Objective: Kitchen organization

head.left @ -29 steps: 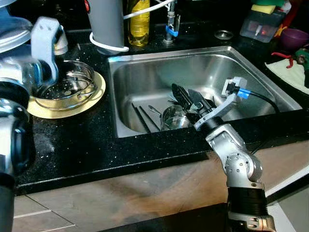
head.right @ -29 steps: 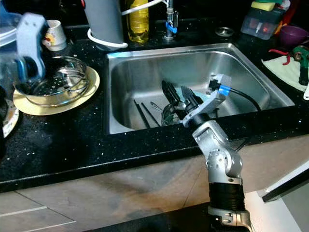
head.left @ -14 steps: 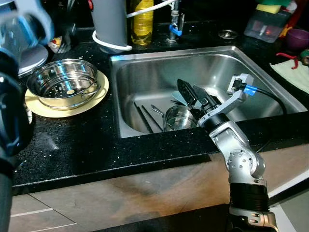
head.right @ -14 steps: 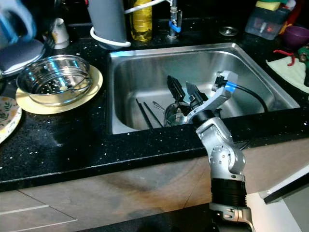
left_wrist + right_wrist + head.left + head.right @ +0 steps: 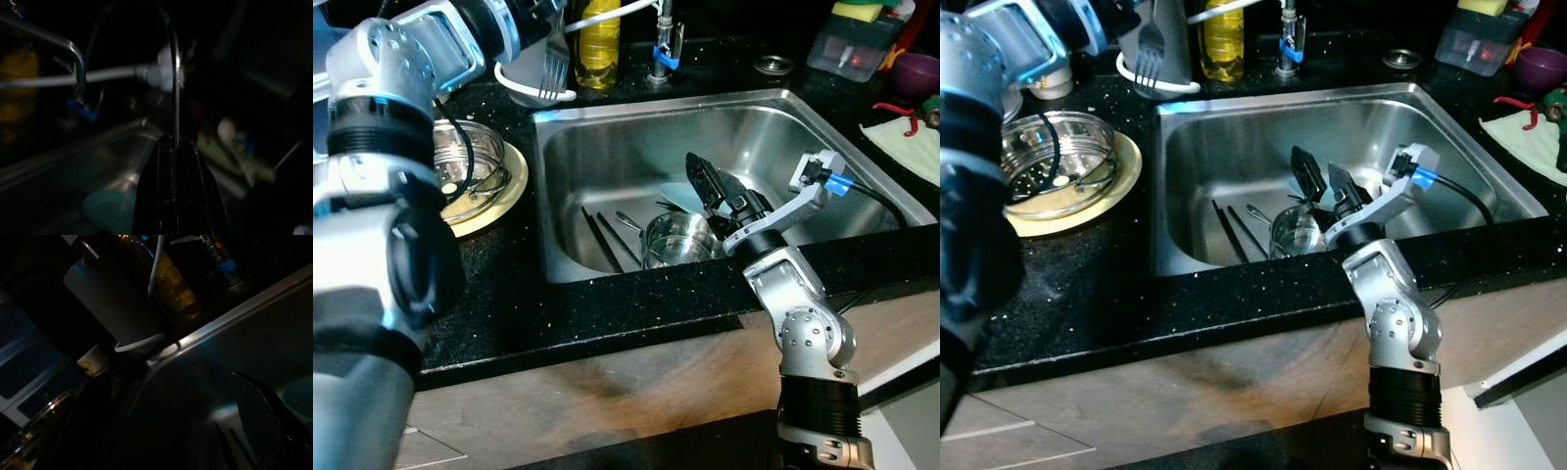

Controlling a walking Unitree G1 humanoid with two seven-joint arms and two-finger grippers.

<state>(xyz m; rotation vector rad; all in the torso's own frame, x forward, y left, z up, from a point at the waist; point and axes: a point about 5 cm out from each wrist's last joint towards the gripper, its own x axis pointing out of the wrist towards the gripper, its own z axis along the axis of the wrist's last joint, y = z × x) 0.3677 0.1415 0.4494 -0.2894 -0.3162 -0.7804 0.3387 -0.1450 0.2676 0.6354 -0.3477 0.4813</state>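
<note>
A black counter holds a shiny sink. A steel cup and chopsticks lie in the sink. The right gripper hangs just above the cup, fingers apart, holding nothing. The left gripper squeezes a fork up near the yellow bottle.

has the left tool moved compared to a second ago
Yes. The left tool, shut on a fork, has swung from over the steel strainer toward the grey canister.

Brushed steel sink, glossy speckled black counter
</note>
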